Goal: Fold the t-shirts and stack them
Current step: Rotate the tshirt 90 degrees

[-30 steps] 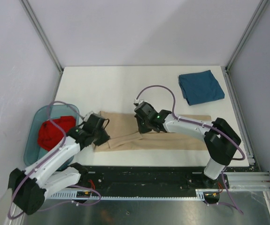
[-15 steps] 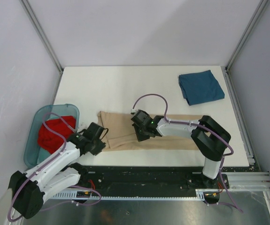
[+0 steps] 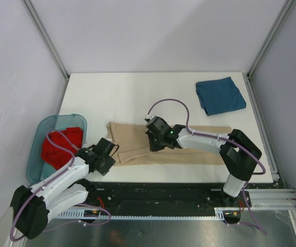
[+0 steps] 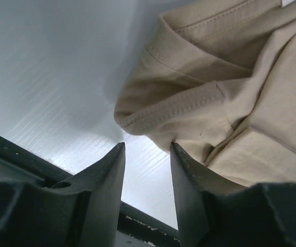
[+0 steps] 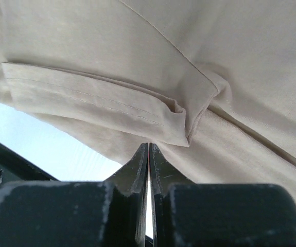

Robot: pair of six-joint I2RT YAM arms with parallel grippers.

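We see the tan shirt [image 3: 132,146] lying as a long folded band across the near part of the white table [image 3: 127,95], its length running left to right. The blue shirt [image 3: 220,95] sits folded near the far right corner, well apart from it, and the red shirt [image 3: 60,145] is bunched inside a clear bluish bin [image 3: 33,157] just off the table's left edge. The left gripper [image 3: 105,160] hangs low at the near left corner of the tan shirt; in its wrist view the left gripper [image 4: 146,149] has its fingers a little apart with bare table between them and nothing held, and one finger [image 4: 189,170] touches a rounded hem of the tan shirt [image 4: 209,103]. The right gripper [image 3: 155,142] is down on the middle of the band. From its own camera the right gripper [image 5: 149,146] has its fingers pressed together, the tips meeting right at the lower edge of the tan shirt [image 5: 137,56] beneath a stitched sleeve hem; we cannot tell whether any cloth is caught between them. From above, the right arm [image 3: 209,140] lies along the shirt's right half and hides part of it, a purple cable [image 3: 168,104] arches over the gripper, and the left arm [image 3: 60,177] crosses the near end of the bin.
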